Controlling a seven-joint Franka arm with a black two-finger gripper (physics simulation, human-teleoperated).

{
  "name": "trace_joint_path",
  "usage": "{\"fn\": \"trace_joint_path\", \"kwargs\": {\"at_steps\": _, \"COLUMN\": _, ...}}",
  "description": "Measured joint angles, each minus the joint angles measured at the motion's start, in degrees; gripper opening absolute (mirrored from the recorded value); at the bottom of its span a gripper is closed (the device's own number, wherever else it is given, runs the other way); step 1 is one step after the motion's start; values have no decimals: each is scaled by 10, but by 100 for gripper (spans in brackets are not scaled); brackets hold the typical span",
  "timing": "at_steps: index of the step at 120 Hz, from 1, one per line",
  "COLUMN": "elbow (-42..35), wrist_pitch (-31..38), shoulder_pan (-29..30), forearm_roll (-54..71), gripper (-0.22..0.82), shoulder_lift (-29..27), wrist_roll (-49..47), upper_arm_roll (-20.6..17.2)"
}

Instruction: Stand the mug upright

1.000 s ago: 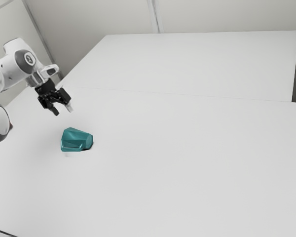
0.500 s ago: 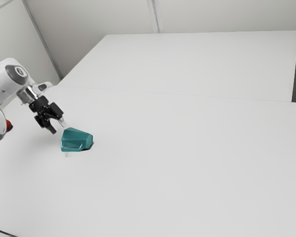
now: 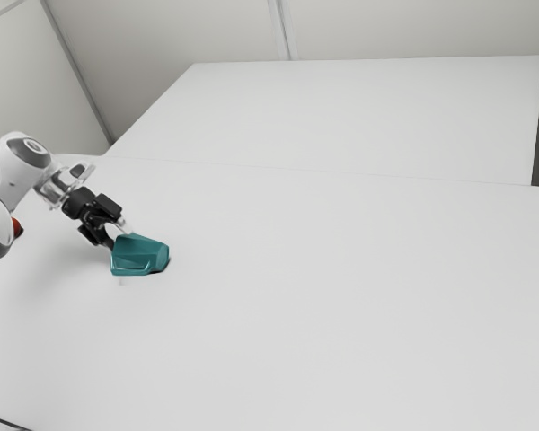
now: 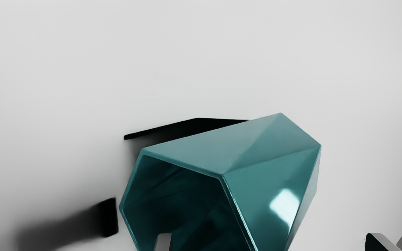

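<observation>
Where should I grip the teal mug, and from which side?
I'd pinch the mug by its side wall at the rim, coming from the open end, one finger inside and one outside. It lies on its side, mouth toward the gripper, whose open fingers line up for this: one at the mouth, the other beyond that wall.

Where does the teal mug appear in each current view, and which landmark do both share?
Exterior view: the teal mug lies on its side toward the exterior view's left, beside the gripper.
Wrist view: the mug's open mouth faces the gripper, one fingertip overlapping it.
Shared landmark: the gripper's fingertips.
</observation>
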Motion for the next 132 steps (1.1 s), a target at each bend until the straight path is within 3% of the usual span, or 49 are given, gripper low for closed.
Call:
{"fn": "trace_joint_path", "kwargs": {"at_steps": 20, "elbow": -17, "wrist_pitch": -1, "shoulder_pan": 0, "forearm_roll": -24, "gripper": 55, "shoulder_lift": 1, "wrist_roll": 11, "upper_arm_roll": 1}}
{"fn": "trace_joint_path", "kwargs": {"at_steps": 34, "elbow": -19, "wrist_pitch": -2, "shoulder_pan": 3, "forearm_roll": -34, "gripper": 39, "shoulder_lift": 0, "wrist_roll": 16, "upper_arm_roll": 1}}
{"fn": "trace_joint_path", "kwargs": {"at_steps": 54, "elbow": -23, "wrist_pitch": -2, "shoulder_pan": 4, "forearm_roll": -44, "gripper": 8, "shoulder_lift": 0, "wrist_roll": 21, "upper_arm_roll": 1}}
{"fn": "trace_joint_path", "kwargs": {"at_steps": 68, "elbow": -29, "wrist_pitch": -1, "shoulder_pan": 4, "forearm_roll": -53, "gripper": -4, "shoulder_lift": 0, "wrist_roll": 24, "upper_arm_roll": 1}}
{"fn": "trace_joint_path", "kwargs": {"at_steps": 94, "elbow": -31, "wrist_pitch": 3, "shoulder_pan": -4, "forearm_roll": -67, "gripper": -12, "shoulder_lift": -4, "wrist_roll": 25, "upper_arm_roll": 0}}
{"fn": "trace_joint_path", "kwargs": {"at_steps": 132, "elbow": -36, "wrist_pitch": 9, "shoulder_pan": -32, "forearm_roll": -76, "gripper": -16, "shoulder_lift": -32, "wrist_roll": 14, "upper_arm_roll": -3}}
